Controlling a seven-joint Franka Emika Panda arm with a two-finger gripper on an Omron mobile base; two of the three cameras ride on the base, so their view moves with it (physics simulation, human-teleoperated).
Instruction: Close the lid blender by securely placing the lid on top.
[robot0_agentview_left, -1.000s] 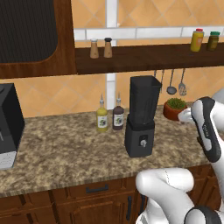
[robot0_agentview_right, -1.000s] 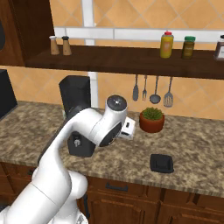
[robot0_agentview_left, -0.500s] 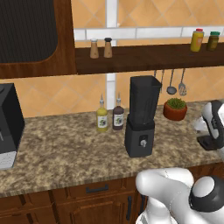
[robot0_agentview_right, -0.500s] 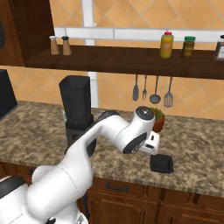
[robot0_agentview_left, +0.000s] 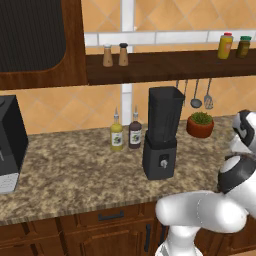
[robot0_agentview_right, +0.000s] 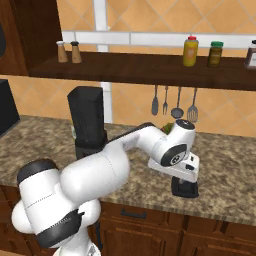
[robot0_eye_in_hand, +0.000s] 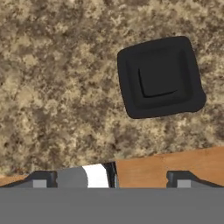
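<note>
- As the arm had swung right and come down within the last second, the gripper (robot0_agentview_right: 185, 181) hung just above the lid (robot0_eye_in_hand: 159, 82), fingertips apart and empty.
- The lid lay flat on the counter (robot0_agentview_right: 227, 172), well right of the blender (robot0_agentview_left: 162, 132).
- Grasping probably came next.

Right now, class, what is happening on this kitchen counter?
A white robot arm has its gripper hovering over the thin flat black squarish lid, which lies on the speckled granite counter near its front edge. Nothing is grasped yet. The black blender with its tall dark jar stands apart, further left, its mouth uncovered.
</note>
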